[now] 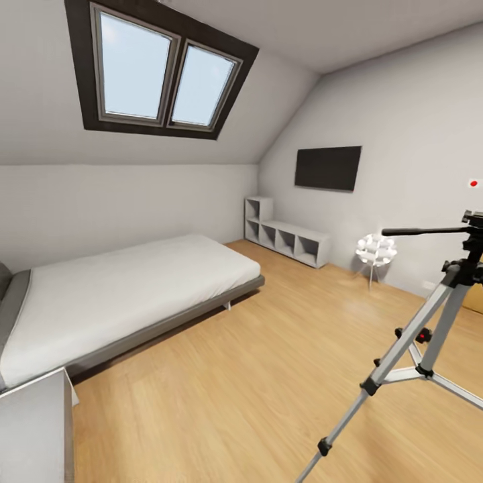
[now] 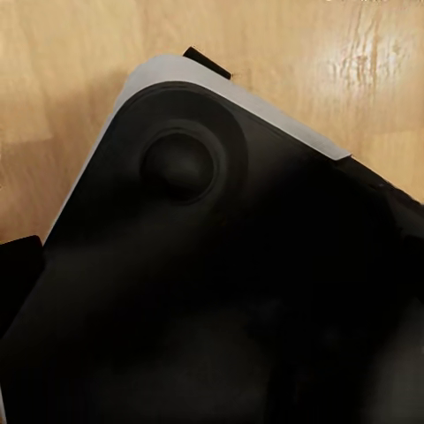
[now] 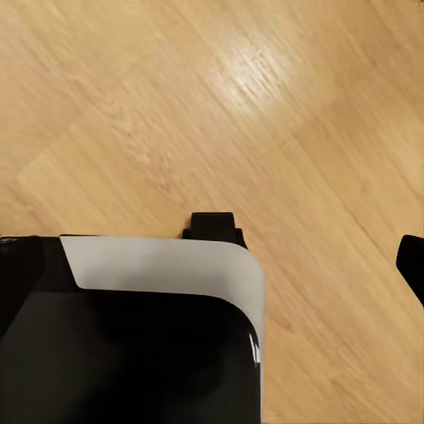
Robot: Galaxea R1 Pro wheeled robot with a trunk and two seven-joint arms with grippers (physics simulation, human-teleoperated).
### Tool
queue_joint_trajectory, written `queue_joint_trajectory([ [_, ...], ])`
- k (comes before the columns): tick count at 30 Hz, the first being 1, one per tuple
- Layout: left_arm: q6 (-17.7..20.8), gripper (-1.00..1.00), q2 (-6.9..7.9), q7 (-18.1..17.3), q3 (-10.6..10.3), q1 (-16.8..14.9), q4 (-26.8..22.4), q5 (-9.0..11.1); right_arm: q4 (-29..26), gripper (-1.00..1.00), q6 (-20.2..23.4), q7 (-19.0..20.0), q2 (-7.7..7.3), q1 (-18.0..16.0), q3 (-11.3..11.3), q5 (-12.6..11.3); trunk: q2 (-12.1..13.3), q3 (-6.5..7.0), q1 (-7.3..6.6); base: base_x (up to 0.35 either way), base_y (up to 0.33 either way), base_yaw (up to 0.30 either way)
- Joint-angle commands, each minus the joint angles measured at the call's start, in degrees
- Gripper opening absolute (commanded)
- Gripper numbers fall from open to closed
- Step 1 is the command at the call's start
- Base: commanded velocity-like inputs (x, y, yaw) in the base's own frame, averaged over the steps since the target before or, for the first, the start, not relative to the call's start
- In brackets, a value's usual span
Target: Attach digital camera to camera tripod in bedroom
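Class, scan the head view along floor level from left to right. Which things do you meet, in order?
Grey cabinet corner → low bed → white cube shelves → small white lamp → camera tripod.

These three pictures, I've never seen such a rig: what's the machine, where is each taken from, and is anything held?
It is a simulated wheeled robot with two arms. The large picture comes from its head camera, looking into an attic bedroom: a low bed, white cube shelves, a wall screen and the camera tripod standing on the wood floor. The other two come from cameras at each wrist, aimed down at that floor past the robot's dark base. No camera is visible; whether either end effector holds anything cannot be told.
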Motion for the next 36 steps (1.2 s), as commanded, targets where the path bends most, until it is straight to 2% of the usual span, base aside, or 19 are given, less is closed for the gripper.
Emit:
queue_joint_trajectory([
  [1,-0.1,1.0,-0.03,0.0,0.5,0.0,-0.1,-0.2,0.2,1.0,-0.4,0.1,-0.02,-0.1,-0.5,0.5,0.0,-0.03,0.0,0.0,0.0,0.272],
  [36,0.0,1.0,0.05,0.0,0.4,0.0,-0.1,0.0,0.2,1.0,-0.4,0.1,0.07,-0.1,-0.5,0.5,0.0,0.83,0.0,0.0,0.0,0.272],
])
